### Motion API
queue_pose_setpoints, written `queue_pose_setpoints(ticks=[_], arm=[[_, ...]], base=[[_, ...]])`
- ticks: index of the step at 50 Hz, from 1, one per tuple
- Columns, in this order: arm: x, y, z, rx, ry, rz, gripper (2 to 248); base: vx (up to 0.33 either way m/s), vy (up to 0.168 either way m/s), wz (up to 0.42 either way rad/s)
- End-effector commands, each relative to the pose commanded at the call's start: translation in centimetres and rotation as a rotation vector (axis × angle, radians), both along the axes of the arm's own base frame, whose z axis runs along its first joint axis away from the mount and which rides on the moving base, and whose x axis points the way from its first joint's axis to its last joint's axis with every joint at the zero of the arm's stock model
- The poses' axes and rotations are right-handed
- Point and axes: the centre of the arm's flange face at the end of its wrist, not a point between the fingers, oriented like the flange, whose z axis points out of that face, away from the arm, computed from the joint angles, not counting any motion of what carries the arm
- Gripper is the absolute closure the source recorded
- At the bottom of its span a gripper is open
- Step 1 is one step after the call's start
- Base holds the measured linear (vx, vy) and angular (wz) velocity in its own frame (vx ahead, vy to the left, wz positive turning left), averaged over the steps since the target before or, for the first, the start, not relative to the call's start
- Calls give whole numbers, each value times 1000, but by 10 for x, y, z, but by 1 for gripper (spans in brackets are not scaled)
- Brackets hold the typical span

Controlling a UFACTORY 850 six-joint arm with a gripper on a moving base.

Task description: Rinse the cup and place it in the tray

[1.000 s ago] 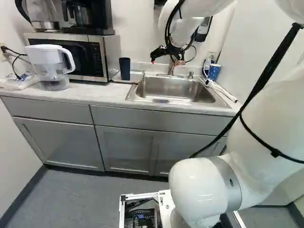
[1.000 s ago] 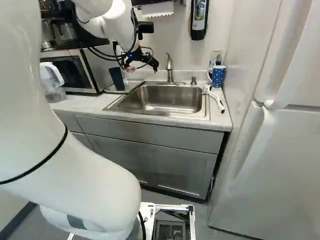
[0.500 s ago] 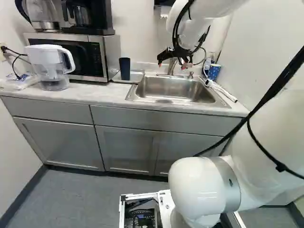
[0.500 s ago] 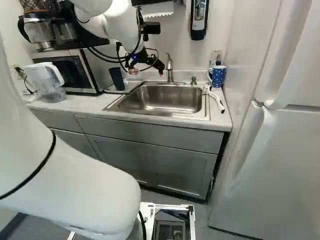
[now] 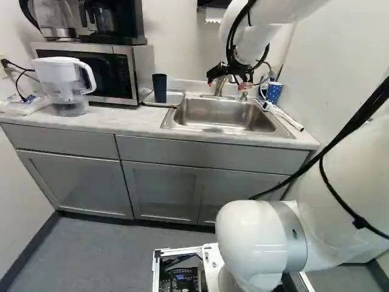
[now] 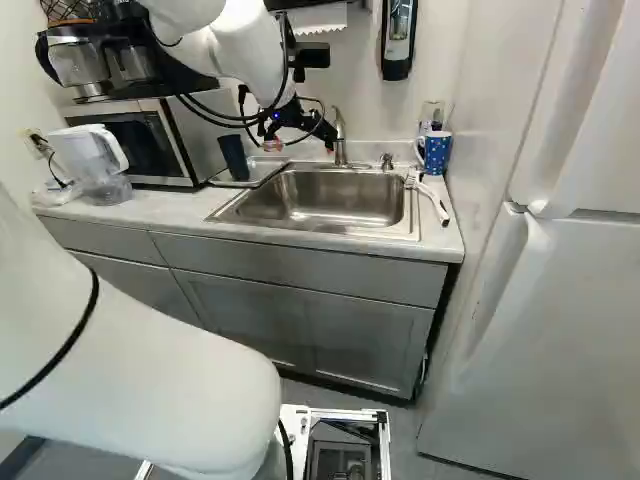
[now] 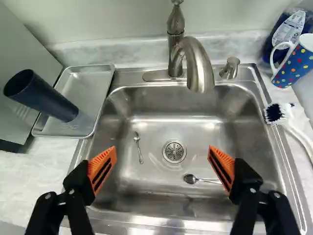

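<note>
Kitchen corner here: pale marbled tabletop point(image 5: 124, 123), grey cabinets, and a steel sink point(image 7: 156, 116) set into it with a tap point(image 7: 198, 66) at the back. So the dark blue cup point(image 7: 49, 100) is standing mouth up in the shallow metal tray point(image 7: 87, 88) beside the sink, on the side away from the dotted mug point(image 7: 297, 61). I'm taking the blue one as "the cup", since it's next to the job's tray, but the mug could be meant too.

Handling-wise, I'd guess it's light, stiff plastic: not very fragile, but easy to tip because it's tall and narrow. Can't tell if it's wet. If it is, expect smooth walls to slip a bit. If you need to take it again, go round the body about mid-height, from two opposite sides, with a snug squeeze, and keep off the rim.

The fingers point(image 7: 101, 169) are spread wide over the sink, with nothing between them and nothing touched, well apart from the cup. Two spoons point(image 7: 190, 179) lie in the basin below. With the cup already in the tray, I reckon this one's basically done, though nothing here proves it got rinsed.
</note>
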Motion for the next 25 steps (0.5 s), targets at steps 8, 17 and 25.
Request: queue_pose_setpoints(ticks=[8, 17, 25], arm=[[0, 0, 0, 0, 0, 0, 3], [0, 0, 0, 0, 0, 0, 3], [0, 0, 0, 0, 0, 0, 3]], base=[[0, 0, 0], [0, 0, 0], [0, 0, 0]])
